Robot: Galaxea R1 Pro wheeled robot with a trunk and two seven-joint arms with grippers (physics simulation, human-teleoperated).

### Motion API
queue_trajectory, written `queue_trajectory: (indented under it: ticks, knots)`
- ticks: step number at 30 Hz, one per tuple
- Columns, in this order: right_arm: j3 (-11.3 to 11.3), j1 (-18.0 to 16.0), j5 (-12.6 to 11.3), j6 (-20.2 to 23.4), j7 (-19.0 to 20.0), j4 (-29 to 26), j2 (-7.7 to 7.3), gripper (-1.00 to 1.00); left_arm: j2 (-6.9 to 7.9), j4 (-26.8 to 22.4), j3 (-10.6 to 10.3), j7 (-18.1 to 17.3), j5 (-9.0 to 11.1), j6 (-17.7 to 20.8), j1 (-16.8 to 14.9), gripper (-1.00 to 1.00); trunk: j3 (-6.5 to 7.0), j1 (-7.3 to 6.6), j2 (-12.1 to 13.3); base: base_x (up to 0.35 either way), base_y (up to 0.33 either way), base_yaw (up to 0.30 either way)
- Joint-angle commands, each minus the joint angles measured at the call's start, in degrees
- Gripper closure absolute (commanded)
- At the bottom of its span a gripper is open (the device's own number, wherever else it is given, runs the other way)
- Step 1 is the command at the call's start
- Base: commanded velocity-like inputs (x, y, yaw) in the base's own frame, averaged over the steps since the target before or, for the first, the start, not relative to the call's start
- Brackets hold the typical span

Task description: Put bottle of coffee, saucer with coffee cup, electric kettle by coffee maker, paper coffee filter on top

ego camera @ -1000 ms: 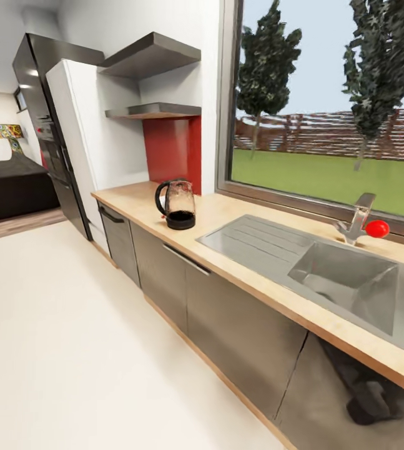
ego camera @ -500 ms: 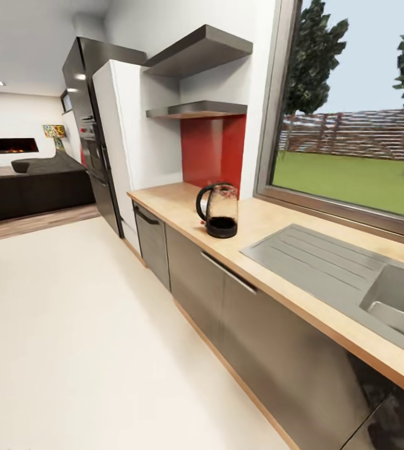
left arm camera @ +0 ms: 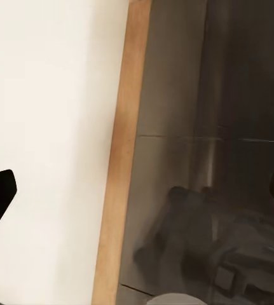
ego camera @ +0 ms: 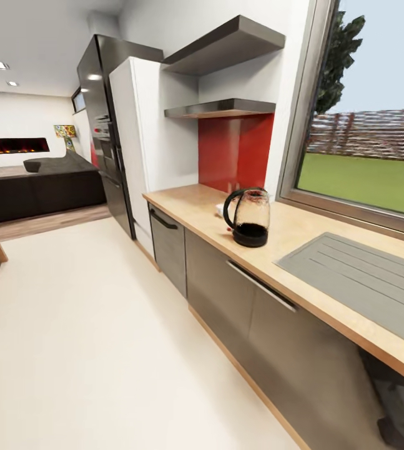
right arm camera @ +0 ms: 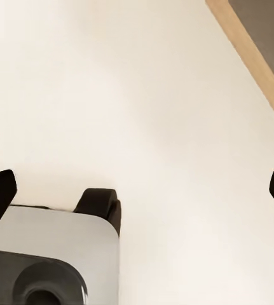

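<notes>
Head camera has panned left since the earlier frame: sink basin and tap gone from view, more fridge and lounge visible. Electric kettle (ego camera: 247, 217) stands upright on the kitchen worktop (ego camera: 189, 209), left of the steel drainer (ego camera: 364, 281), near the red backsplash. Small white item just behind it, unclear. Kitchen shelf (ego camera: 220, 109) hangs above. Left claw (left arm camera: 137, 197) spread wide over cabinet fronts; right claw (right arm camera: 137, 190) spread wide over the floor (right arm camera: 143, 95), both released.

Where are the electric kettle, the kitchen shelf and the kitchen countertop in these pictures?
electric kettle (ego camera: 250, 217), head view, on its glass body.
kitchen shelf (ego camera: 221, 110), head view, on its front edge.
kitchen countertop (ego camera: 186, 206), head view, on bare wood left of the kettle.
</notes>
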Motion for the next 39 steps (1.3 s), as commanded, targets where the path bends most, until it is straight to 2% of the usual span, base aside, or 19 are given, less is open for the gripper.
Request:
queue_trajectory:
  ticks: [1, 7, 20, 39]
  knots:
    - [0.11, -0.05, -0.16, -0.33, 0.21, 0.20, 0.03, -1.00, -0.01, -0.09, -0.52, -0.13, 0.57, 0.48, 0.03, -1.00, -0.04, 0.03, -0.02, 0.264, 0.243, 0.001]
    - [0.11, 0.01, -0.17, -0.37, 0.14, 0.17, 0.10, -1.00, -0.01, -0.12, -0.51, -0.13, 0.57, 0.48, 0.03, -1.00, -0.04, 0.03, -0.02, 0.270, 0.236, 0.077]
    - [0.11, 0.02, -0.14, -0.40, 0.10, 0.13, 0.15, -1.00, -0.01, -0.16, -0.47, -0.10, 0.57, 0.48, 0.03, -1.00, -0.04, 0.03, -0.02, 0.276, 0.228, 0.234]
    - [0.11, 0.02, -0.14, -0.40, 0.19, 0.22, -0.04, -1.00, -0.01, -0.14, -0.41, -0.04, 0.57, 0.48, 0.03, -1.00, -0.04, 0.03, -0.02, 0.291, 0.205, 0.018]
